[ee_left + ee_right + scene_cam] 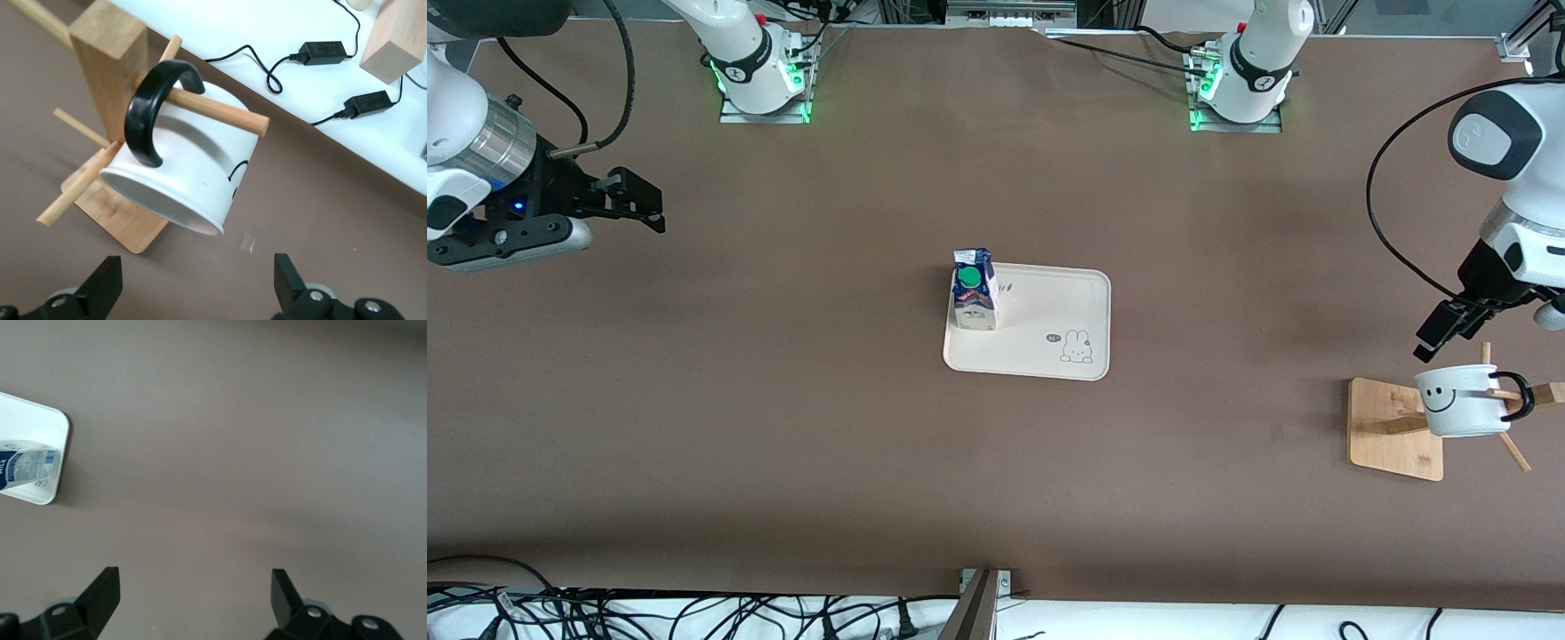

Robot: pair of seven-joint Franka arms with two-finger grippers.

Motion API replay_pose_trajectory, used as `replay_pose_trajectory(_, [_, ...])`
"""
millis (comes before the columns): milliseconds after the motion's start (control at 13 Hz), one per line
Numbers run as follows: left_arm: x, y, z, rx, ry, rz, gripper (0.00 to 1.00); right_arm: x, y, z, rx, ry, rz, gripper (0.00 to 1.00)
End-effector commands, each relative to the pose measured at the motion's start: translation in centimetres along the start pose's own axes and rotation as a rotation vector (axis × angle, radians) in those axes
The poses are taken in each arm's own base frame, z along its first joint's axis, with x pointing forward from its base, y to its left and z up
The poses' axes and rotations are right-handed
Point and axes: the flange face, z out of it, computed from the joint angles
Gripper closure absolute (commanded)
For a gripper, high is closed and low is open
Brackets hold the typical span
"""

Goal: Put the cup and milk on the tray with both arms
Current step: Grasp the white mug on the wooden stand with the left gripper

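The milk (973, 289) stands upright on the cream tray (1049, 342), at the tray's corner toward the right arm's end. The white smiley cup (1463, 400) hangs by its black handle (150, 107) on a peg of a wooden rack (110, 67) at the left arm's end. My left gripper (1436, 336) is open and empty, in the air close beside the cup; in the left wrist view the cup (193, 167) lies just ahead of the gripper (197, 287). My right gripper (640, 200) is open and empty over bare table at the right arm's end. The right wrist view shows this gripper (193, 600), the tray's corner (40, 420) and the milk (27, 467).
The rack's wooden base (1392, 427) lies flat on the table with pegs sticking out. Black cables and power adapters (320, 50) lie on the white surface past the table's front edge, with a wooden block (397, 33) there.
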Motion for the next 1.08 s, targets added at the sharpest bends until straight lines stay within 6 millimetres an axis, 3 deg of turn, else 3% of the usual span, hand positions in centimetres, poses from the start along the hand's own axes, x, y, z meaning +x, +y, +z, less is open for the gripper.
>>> replay_pose_trajectory(0, [0.5, -0.4, 2.3, -0.065, 0.04, -0.04, 0.0, 0.9, 0.4, 0.0, -0.028, 0.033, 0.004, 0.0])
replay_pose_trajectory(154, [0.6, -0.7, 3.2, -0.098, 0.058, -0.043, 0.0, 1.3, 0.3, 0.4, -0.022, 0.045, 0.018, 0.0])
replay_pose_trajectory(385, [2.4, 1.0, 3.9, -0.125, 0.079, -0.019, 0.0, 1.4, -0.8, 0.3, -0.028, 0.05, -0.007, 0.0])
replay_pose_trajectory(692, [2.9, 1.1, 3.9, -0.126, 0.085, -0.014, 0.0, 1.4, -2.1, 0.0, -0.027, 0.055, -0.028, 0.0])
replay_pose_trajectory(769, [2.9, 1.0, 4.0, -0.126, 0.084, -0.018, 0.06, 1.4, -2.0, 0.0, -0.029, 0.055, -0.03, 0.0])
replay_pose_trajectory(846, [2.9, 0.9, 4.0, -0.127, 0.085, -0.025, 0.29, 1.4, -2.0, 0.0, -0.028, 0.055, -0.03, 0.0])
replay_pose_trajectory(1000, [3.0, 0.7, 3.7, -0.127, 0.086, -0.028, 0.64, 1.4, -2.0, 0.0, -0.028, 0.055, -0.03, 0.0])
